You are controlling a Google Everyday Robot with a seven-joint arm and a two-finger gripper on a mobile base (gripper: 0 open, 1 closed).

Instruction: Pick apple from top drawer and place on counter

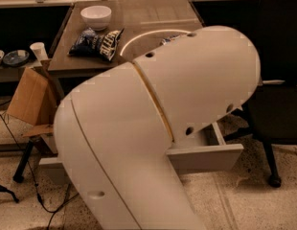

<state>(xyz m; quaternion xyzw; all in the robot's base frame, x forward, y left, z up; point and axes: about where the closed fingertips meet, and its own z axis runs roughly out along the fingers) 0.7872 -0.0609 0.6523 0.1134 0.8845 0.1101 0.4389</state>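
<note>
My arm's big white shell [163,123] fills the middle of the camera view. The gripper is out of sight, somewhere past that shell. The top drawer [206,158] stands pulled out from the grey cabinet; only its front panel and right corner show under the arm. The apple is hidden, and the drawer's inside is covered. Behind lies the counter [153,18], its pale arc partly showing.
On the counter sit a white bowl [96,16] and a dark chip bag [97,43], and a sliver of a blue can [170,39] peeks over the arm. A black chair [278,80] stands at right. A cardboard box [28,97] and paper cup [38,51] are at left.
</note>
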